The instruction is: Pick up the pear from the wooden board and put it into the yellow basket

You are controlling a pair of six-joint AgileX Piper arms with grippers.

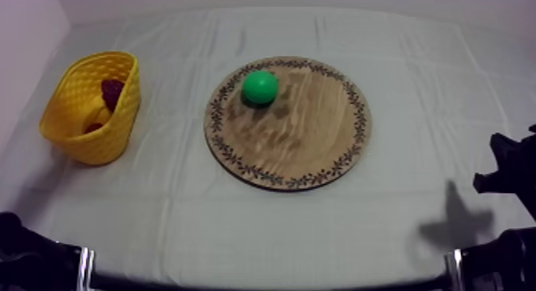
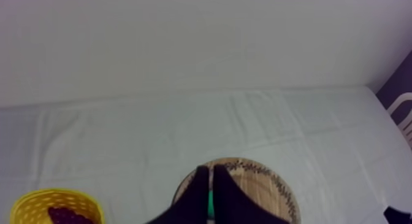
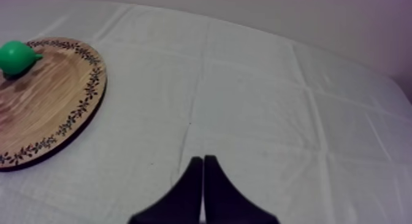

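Claws sit pressed together on nothing: my left claw (image 2: 211, 171) aims at the board (image 2: 263, 183), my right claw (image 3: 203, 160) hangs over bare cloth (image 3: 276, 116) beside it. The pear (image 1: 260, 87) lies on the board near the rim that faces the basket (image 1: 88, 147), which stands well apart. I judge the pear light, hard and slick, apt to roll; I would pinch across its round belly, not the tapered neck, with the left claw.

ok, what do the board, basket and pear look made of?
The wooden board: real wood by the look, matte, grain streaks showing, dark leaf pattern on the rim. The yellow basket: probably moulded plastic, open lattice wall. The pear: smooth, even green, likely plastic; can't tell for sure.
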